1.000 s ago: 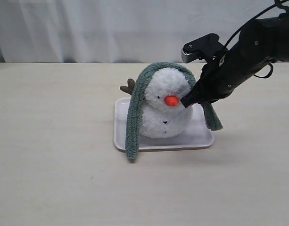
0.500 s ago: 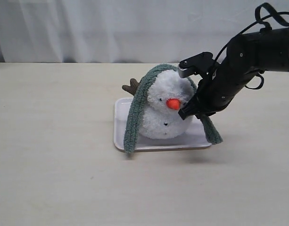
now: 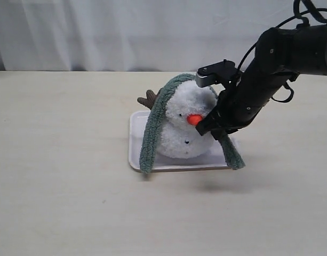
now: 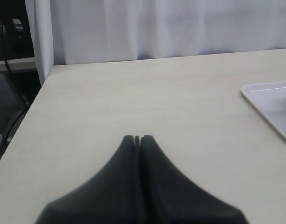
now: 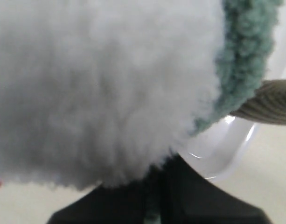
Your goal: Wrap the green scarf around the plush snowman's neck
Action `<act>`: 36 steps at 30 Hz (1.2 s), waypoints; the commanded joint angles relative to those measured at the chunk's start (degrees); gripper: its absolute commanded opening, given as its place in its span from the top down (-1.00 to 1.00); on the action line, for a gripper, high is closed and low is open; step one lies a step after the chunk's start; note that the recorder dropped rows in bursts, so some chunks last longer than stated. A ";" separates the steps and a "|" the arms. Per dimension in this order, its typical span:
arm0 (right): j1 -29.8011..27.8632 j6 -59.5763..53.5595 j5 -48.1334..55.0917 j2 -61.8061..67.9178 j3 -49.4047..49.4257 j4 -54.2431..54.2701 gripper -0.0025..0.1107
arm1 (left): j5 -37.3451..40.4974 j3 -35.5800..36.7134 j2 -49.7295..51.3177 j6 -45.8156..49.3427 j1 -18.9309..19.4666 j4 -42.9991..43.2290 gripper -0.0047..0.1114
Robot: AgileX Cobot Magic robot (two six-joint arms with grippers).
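The plush snowman (image 3: 182, 114) stands on a white tray (image 3: 135, 144), its orange nose (image 3: 194, 119) facing the front. The green scarf (image 3: 152, 128) lies over the top of its head, one end hanging down the left side past the tray rim, the other down the right. My right gripper (image 3: 206, 127) is pressed against the snowman's right side by the nose, shut on the scarf's right part. In the right wrist view white fur (image 5: 101, 84) fills the frame, with the scarf (image 5: 243, 56) beside it. My left gripper (image 4: 137, 138) is shut and empty over bare table.
A brown twig arm (image 3: 148, 99) sticks out behind the snowman's left side and appears in the right wrist view as well (image 5: 268, 107). The tray's corner (image 4: 273, 102) shows at the edge of the left wrist view. A white curtain backs the table.
My right gripper has moved left and lower with the scarf's right part, pressing into the snowman. The snowman has tilted slightly; the tray has stayed in place.
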 commanded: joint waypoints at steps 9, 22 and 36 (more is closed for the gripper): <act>-0.16 -1.56 2.32 1.85 -1.82 0.22 0.07 | -0.71 0.18 -0.20 0.08 -0.41 -0.16 0.92; -0.16 0.56 10.54 -2.15 -4.54 -4.44 0.04 | -0.92 0.18 -0.20 0.08 -0.41 -0.16 0.92; -0.16 -7.57 13.03 -17.50 -4.54 10.04 0.05 | -0.92 0.18 -0.20 0.08 -0.41 -0.16 0.92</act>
